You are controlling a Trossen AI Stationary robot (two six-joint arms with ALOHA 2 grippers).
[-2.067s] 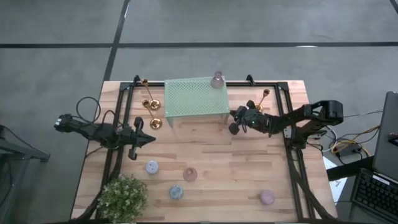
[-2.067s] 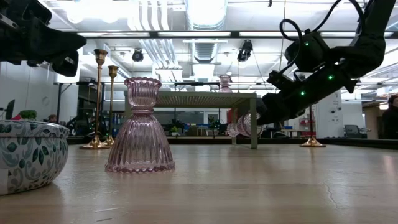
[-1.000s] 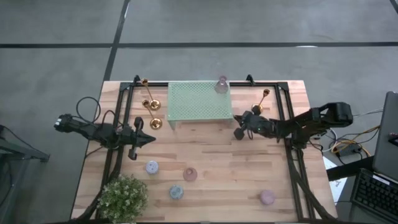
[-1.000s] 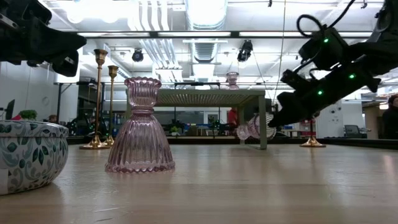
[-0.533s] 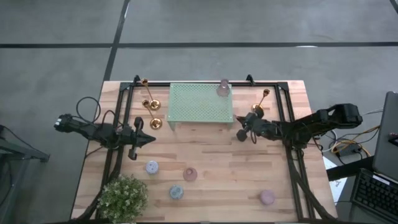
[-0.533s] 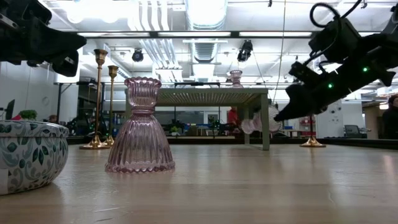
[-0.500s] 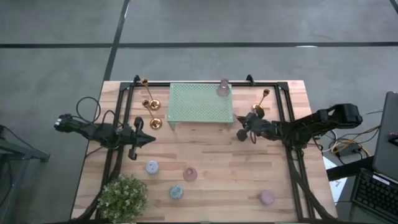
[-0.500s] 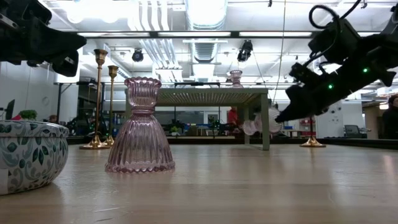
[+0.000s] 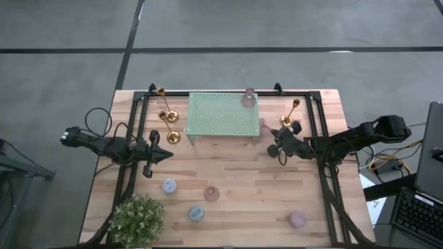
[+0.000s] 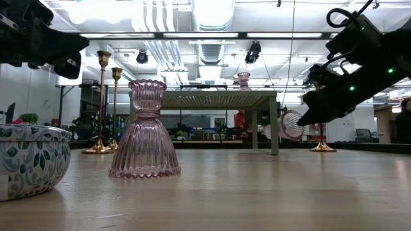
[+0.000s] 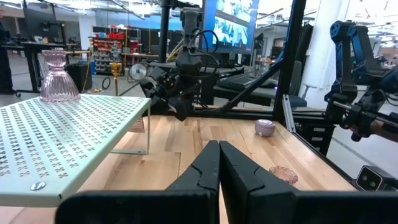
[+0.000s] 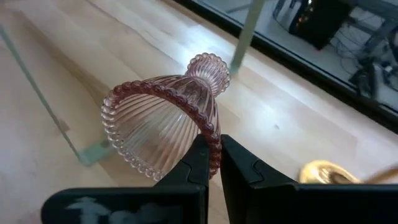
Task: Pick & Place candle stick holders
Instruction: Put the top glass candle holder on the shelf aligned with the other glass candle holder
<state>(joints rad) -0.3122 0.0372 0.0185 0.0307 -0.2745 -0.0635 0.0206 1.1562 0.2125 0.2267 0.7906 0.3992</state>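
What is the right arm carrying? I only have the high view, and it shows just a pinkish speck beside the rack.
Observer: A ribbed pink glass holder; the right gripper has its jaws shut on the beaded rim.
Operator: Upright?
Observer: No, the low view shows it tipped sideways, clear of the table.
Operator: And the other arm?
Observer: The left gripper has its jaws shut on nothing, facing the rack.

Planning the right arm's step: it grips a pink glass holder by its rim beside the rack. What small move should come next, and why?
Probably lift and turn the pink glass holder upright. The right pincer is shut on its beaded rim, so it lies tilted on its side, beside the green rack where another pink holder already stands. The left pincer waits shut.
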